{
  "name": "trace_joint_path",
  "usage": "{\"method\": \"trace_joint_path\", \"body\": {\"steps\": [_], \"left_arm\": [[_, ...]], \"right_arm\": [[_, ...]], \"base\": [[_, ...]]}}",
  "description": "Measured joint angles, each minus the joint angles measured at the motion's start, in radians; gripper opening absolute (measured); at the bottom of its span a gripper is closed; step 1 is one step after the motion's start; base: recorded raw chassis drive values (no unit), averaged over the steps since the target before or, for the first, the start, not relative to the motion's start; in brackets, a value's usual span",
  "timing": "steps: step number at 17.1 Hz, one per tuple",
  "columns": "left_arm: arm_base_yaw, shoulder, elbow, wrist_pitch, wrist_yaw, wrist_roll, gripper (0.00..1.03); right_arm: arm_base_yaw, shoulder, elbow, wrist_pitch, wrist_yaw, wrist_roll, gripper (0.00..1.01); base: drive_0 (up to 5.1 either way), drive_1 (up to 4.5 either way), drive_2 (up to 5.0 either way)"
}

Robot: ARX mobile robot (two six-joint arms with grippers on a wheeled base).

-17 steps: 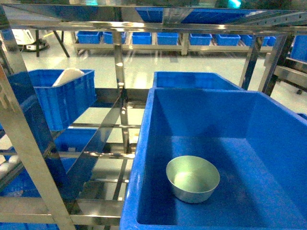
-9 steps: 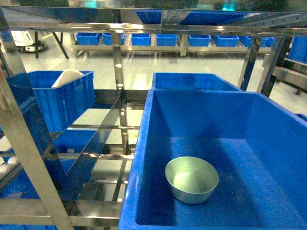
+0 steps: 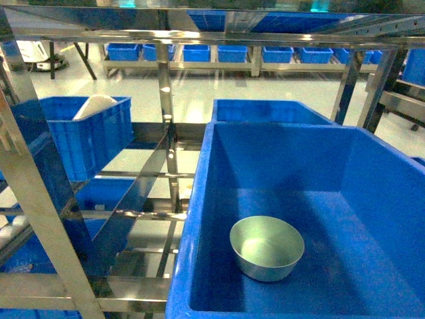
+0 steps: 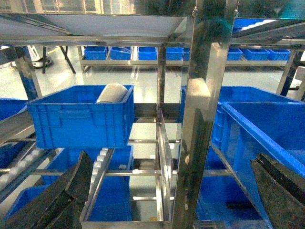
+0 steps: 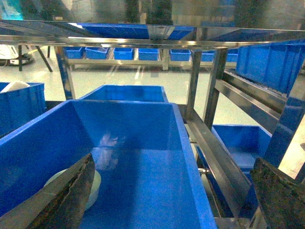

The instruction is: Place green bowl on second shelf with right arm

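Green bowl (image 3: pixel 267 247): it sits upright on the floor of the big blue crate (image 3: pixel 398 199), toward the near left corner, close to the left wall without touching it. Nothing of mine touches it. In my right wrist view it shows as a pale rim (image 5: pixel 97 183) low on the left, partly hidden behind my left-hand finger.

Big blue crate: it rests on the steel rack (image 3: pixel 40 199), on the right half, with a second blue crate (image 3: pixel 269 109) directly behind its far wall.

Second shelf: I cannot tell for certain which level this is; white rollers (image 4: pixel 101 160) run along a track on the left side of the rack.

Right gripper (image 5: pixel 171 191): my jaws are spread wide and hold nothing, one dark finger (image 5: pixel 71 195) at each lower corner of my wrist view, hanging over the near end of the big crate.

Left gripper (image 4: pixel 171 191): also spread wide and holding nothing, facing a rack post (image 4: pixel 202 109).

Small blue crate (image 3: pixel 89 136): it stands on the left side of the rack, with a white dish (image 3: pixel 94 105) leaning inside it.

Background: a row of blue bins (image 3: pixel 232 53) stands on a low rack across the floor.
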Motion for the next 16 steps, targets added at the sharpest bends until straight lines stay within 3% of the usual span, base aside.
{"method": "trace_joint_path", "body": {"steps": [16], "left_arm": [[0.0, 0.0, 0.0, 0.0, 0.0, 0.0, 0.98]], "right_arm": [[0.0, 0.0, 0.0, 0.0, 0.0, 0.0, 0.98]], "base": [[0.0, 0.0, 0.0]]}}
